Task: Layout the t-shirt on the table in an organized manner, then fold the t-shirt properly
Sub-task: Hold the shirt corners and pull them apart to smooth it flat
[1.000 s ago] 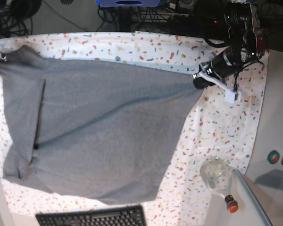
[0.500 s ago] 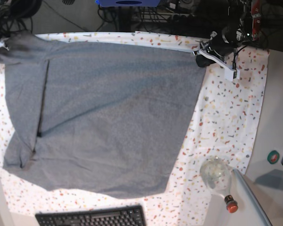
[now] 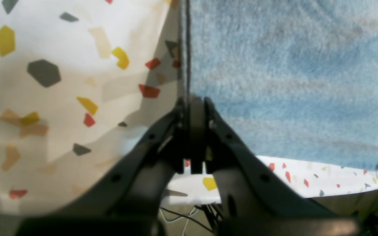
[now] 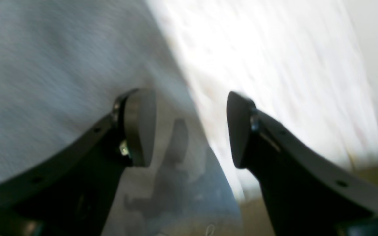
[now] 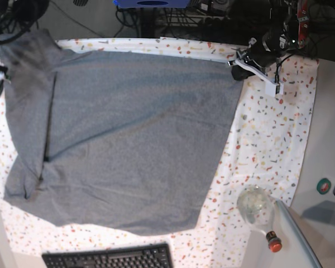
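Your t-shirt (image 5: 123,134) lies spread flat over most of the tabletop (image 5: 268,139), reaching from 9 to 1 o'clock. The left tool (image 3: 194,101) is clamped on the shirt's corner at 1 o'clock. The right tool (image 4: 189,127) has parted since a moment ago (jaws now wide), letting go at 10 o'clock.

Robotics lab bench, set up for cloth handling.

Table (image 5: 268,139) draped in white cloth with coloured flecks; behind its far edge, tangled dark cables (image 5: 156,19) and equipment frames on the floor. Black keyboard (image 5: 107,258) at the near edge, a clear glass bottle with red cap (image 5: 258,211) lying near the corner, plain white side counter (image 5: 326,162) beside it. Loose wires also hang under the table edge in the left wrist view.
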Robot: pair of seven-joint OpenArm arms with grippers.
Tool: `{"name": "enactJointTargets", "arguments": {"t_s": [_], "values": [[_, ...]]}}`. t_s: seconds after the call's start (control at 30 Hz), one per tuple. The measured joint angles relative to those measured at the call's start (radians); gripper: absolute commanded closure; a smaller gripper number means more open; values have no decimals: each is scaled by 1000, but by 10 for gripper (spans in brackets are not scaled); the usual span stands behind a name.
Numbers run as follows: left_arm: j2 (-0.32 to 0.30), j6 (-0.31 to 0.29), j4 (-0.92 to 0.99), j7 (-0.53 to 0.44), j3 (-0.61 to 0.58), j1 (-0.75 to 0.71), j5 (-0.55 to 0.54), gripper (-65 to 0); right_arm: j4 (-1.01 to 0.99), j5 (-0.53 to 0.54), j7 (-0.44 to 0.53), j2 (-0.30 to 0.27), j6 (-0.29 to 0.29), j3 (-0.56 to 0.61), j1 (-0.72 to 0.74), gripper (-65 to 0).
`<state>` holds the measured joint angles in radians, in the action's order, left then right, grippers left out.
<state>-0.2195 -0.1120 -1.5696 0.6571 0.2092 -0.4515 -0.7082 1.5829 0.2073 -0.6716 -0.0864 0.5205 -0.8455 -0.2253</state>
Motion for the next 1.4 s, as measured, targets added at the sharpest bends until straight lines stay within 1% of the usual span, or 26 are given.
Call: {"name": "enactJointTargets", "arguments": {"t_s": [0.07, 0.13, 0.27, 0.33, 0.4, 0.47, 0.63, 0.73, 0.8, 0.87, 0.9, 0.93, 1.0, 1.03, 1.13, 1.23, 1.3, 1.4], "values": [[0, 0, 0, -3, 2, 3, 0, 0, -122, -6, -5, -51, -5, 50, 77, -330], [2, 0, 0, -3, 7, 3, 1, 0, -229, -12, -10, -76, -11, 45, 136, -333], [-1, 0, 0, -3, 11, -1, 0, 0, -422, -27, -17, -146, -15, 45, 204, -333], [1, 0, 0, -3, 11, -1, 0, 0, -497, -23, 40, -170, -15, 47, 231, -333], [0, 0, 0, -3, 12, 0, 0, 0, -559, -17, 101, -180, -18, 50, 246, -333], [0, 0, 0, -3, 12, -1, 0, 0, -593, -20, 97, -181, -13, 53, 245, -335], [0, 0, 1, -3, 12, 0, 0, 0, -603, -23, 105, -181, -10, 51, 233, -335], [0, 0, 1, -3, 12, 0, 0, 0, -642, -3, 130, -192, -7, 54, 239, -330], [0, 0, 4, -4, 12, 0, 0, 0, -640, -8, 130, -199, 6, 88, 237, -327], [0, 0, 20, -4, 11, 3, -1, 0, -640, -20, 150, -199, 36, 103, 230, -324], [0, 0, 33, -4, 12, 5, -1, 0, -640, -2, 152, -198, 48, 104, 224, -315], [0, 0, 45, -4, 12, 5, -1, 0, -640, 2, 163, -196, 48, 104, 218, -291], [0, 0, 59, -3, 12, 2, 0, 0, -640, 1, 171, -196, 49, 103, 213, -219], [0, 0, 63, -3, 12, 2, 0, 0, -640, -4, 168, -196, 50, 103, 210, -176], [0, 0, 63, -3, 12, 3, 0, 0, -640, 3, 165, -198, 50, 103, 200, 0], [0, 0, 61, -3, 12, 2, -1, 0, -640, 11, 162, -195, 60, 89, 197, 0], [0, 0, 60, -3, 12, 2, 0, 0, -642, 23, 139, -186, 78, 31, 200, 0], [0, 0, 60, -3, 12, 4, 0, 0, -623, 21, 63, -174, 87, -83, 191, 0]]}}
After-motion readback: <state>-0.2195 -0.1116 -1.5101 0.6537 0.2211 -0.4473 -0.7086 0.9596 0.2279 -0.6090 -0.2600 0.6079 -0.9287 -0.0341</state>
